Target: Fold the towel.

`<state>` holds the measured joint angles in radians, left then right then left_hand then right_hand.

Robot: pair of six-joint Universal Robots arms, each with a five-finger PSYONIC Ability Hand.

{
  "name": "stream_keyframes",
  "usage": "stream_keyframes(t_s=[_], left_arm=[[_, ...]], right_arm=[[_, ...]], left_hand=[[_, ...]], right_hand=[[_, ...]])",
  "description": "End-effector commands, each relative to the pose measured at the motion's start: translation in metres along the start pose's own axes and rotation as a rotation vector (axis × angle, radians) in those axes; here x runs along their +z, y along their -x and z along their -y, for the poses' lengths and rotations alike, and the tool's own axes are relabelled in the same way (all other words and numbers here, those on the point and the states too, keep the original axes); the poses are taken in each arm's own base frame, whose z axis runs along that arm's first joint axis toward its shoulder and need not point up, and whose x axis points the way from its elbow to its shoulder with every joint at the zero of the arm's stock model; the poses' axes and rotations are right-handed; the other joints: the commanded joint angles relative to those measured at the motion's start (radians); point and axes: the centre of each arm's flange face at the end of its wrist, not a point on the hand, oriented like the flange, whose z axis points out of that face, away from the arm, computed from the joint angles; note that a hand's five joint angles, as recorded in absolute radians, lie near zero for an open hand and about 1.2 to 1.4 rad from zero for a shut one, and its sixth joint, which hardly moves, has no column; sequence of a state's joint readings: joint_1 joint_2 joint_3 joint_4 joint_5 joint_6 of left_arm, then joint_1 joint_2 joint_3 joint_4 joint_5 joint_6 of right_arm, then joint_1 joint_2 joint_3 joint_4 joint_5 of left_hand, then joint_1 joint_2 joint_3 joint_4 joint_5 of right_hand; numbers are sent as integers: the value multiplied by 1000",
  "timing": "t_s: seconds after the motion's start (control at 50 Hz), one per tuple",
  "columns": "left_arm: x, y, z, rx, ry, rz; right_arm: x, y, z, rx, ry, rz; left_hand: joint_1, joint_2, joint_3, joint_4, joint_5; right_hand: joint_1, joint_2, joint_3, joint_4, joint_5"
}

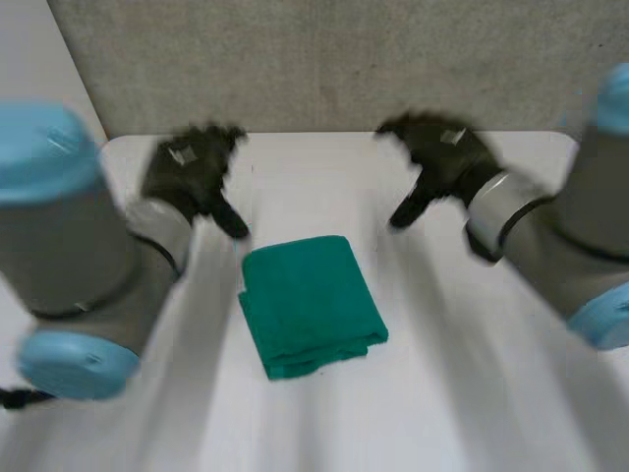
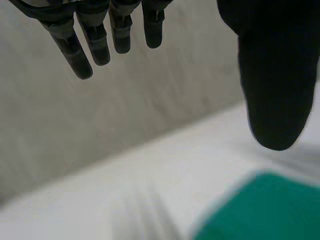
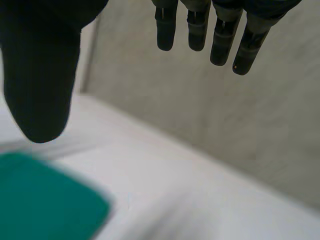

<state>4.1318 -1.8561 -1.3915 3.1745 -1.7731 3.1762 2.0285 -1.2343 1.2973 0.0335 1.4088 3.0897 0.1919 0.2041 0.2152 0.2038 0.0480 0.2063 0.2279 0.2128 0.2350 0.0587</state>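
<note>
Head view: the towel (image 1: 313,305) lies folded mid-desk (image 1: 472,393). The left robot hand (image 1: 189,169) and right robot hand (image 1: 447,157) hover clear beyond it, fingers loosely spread and empty, likely because the fold is complete.

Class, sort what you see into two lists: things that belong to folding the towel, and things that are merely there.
Job: green towel, left hand, right hand.
Merely there: white table, grey wall behind.
</note>
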Motion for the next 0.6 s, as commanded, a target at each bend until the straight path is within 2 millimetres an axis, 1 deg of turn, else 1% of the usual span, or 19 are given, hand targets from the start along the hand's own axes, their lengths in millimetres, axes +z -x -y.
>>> stream_keyframes(t_s=[0.02,0.06,0.1,0.12,0.18,0.28,0.44,0.6], left_arm=[[-22,36,75,-9,-136,4],[-25,44,81,-15,-130,3],[-28,52,87,-36,-122,1],[-29,54,88,-46,-121,0],[-32,61,93,-85,-127,-2],[-32,63,92,-103,-121,-3],[-32,63,89,-102,-113,-3],[-34,63,86,-100,-107,-3]], right_arm=[[-28,-30,63,-44,-178,-210],[-31,-40,71,-83,-188,-259],[-33,-42,72,-98,-185,-274],[-36,-53,74,-132,-166,-327],[-38,-56,75,-136,-156,-347],[-40,-55,73,-136,-146,-350],[-48,-50,80,-142,-170,-341],[-52,-48,76,-152,-174,-335]], left_hand=[[-17,-30,-41,-29,-48],[-17,-30,-41,-29,-48],[-17,-30,-41,-29,-48],[-17,-30,-41,-29,-48],[-17,-30,-41,-29,-48],[-17,-30,-41,-29,-48],[-17,-30,-41,-29,-48],[-17,-30,-41,-29,-48]], right_hand=[[-32,-53,-38,-60,-59],[-32,-53,-38,-60,-59],[-32,-53,-38,-60,-59],[-32,-53,-38,-60,-59],[-32,-53,-38,-60,-59],[-32,-53,-38,-60,-59],[-32,-53,-38,-60,-59],[-32,-53,-38,-60,-59]])
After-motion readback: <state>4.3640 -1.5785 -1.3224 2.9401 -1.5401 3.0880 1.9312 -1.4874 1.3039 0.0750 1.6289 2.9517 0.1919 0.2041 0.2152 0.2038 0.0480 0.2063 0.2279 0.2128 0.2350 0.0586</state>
